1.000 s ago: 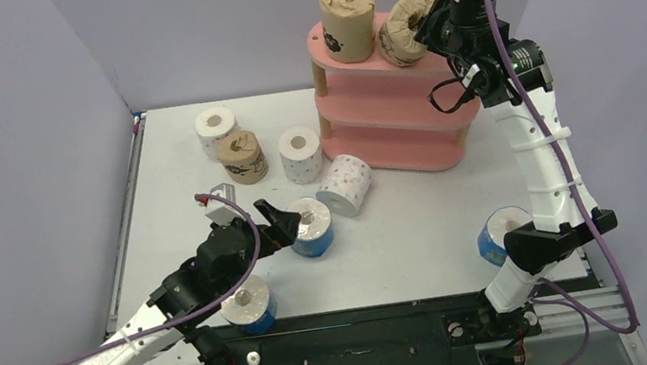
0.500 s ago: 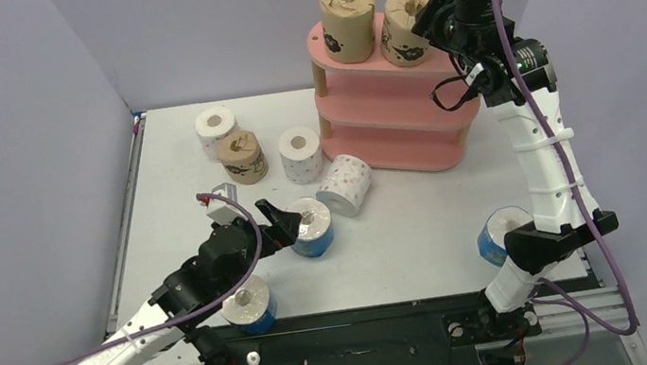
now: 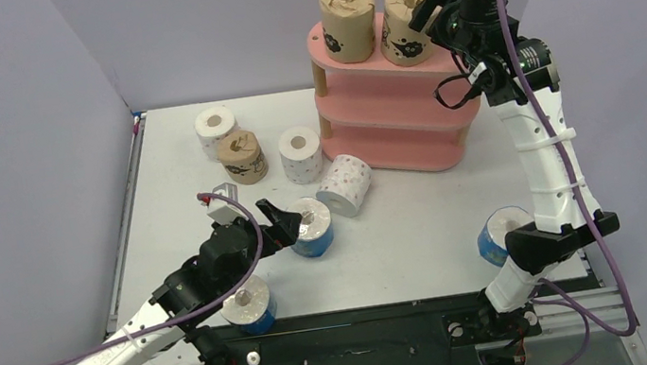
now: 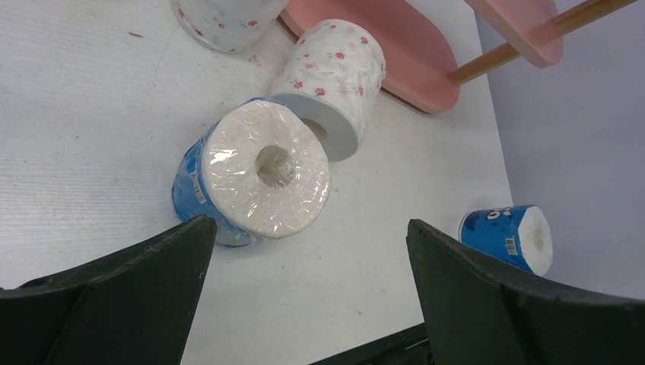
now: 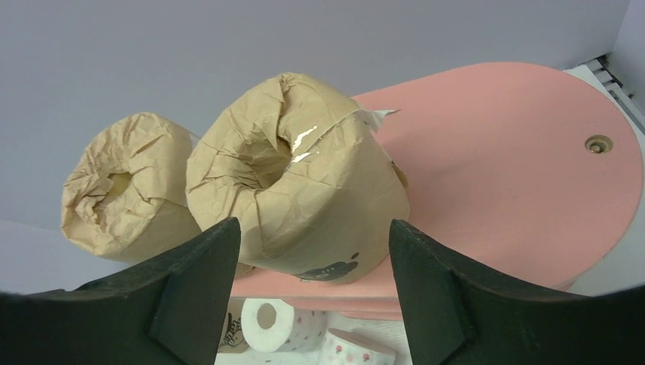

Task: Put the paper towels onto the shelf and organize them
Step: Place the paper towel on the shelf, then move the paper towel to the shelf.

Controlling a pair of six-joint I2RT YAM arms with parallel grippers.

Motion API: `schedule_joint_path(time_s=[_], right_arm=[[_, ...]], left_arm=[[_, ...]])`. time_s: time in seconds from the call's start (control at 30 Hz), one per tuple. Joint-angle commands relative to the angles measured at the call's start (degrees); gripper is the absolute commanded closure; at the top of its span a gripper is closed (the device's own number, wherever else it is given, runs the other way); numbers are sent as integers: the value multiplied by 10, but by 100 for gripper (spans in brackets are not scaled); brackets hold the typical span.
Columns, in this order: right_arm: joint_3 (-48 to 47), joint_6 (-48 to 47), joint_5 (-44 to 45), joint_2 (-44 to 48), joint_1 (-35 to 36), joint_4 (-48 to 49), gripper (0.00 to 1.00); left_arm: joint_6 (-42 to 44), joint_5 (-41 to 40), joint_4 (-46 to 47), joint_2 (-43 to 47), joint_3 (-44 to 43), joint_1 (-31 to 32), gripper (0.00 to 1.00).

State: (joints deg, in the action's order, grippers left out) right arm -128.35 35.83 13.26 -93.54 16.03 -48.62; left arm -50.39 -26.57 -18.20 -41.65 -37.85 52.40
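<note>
Overhead view of a white desk [image 3: 421,226] with a pink three-tier shelf [image 3: 402,157] at the back right. Two brown paper towels stand upright, side by side, on the top board: one at its left end [image 3: 347,7], the other about the middle [image 3: 403,26]. The right gripper [image 5: 313,222] is raised to that board, its fingers spread to either side of the middle roll. The roll stands on its own base, and no squeeze shows in its wrapper. The board's right end is bare.

On the desk lie a third brown roll [image 3: 242,156], two upright white rolls with pink dots [image 3: 216,126] [image 3: 301,152], a third one on its side [image 3: 346,184], and three blue rolls [image 3: 312,227] [image 3: 249,307] [image 3: 499,234].

The left gripper [image 4: 309,224] hovers low with fingers wide apart and empty, pointed at the nearest blue roll.

To finish this placement well, the right arm should probably back straight away from the roll, fingers kept wide, so neither one catches the crinkled paper and tips it against its neighbour. The bare right end looks like the spot for the last brown roll.
</note>
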Motion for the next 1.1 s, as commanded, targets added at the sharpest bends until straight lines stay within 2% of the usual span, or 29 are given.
schedule_joint_path(time_s=[0.0, 0.13, 0.33, 0.43, 0.57, 0.8, 1.07], right_arm=[[26, 1, -27, 45, -7, 66, 30], [89, -8, -66, 91, -8, 154, 26], [310, -42, -68, 194, -12, 342, 26], [346, -52, -87, 224, -36, 350, 26], [441, 4, -203, 250, -96, 452, 16], [485, 19, -285, 235, -118, 535, 16], [491, -1, -301, 213, -118, 542, 16]], left_arm=[[1, -1, 12, 1, -12, -2, 4], [0, 1, 12, 0, -10, -2, 4], [-5, 6, 15, 10, -1, -2, 4], [-7, 7, 15, 16, 3, -2, 4], [-7, 8, 8, 22, 3, -2, 4], [-8, 7, 1, 35, 7, -2, 4], [-10, 4, -3, 41, 13, -2, 3]])
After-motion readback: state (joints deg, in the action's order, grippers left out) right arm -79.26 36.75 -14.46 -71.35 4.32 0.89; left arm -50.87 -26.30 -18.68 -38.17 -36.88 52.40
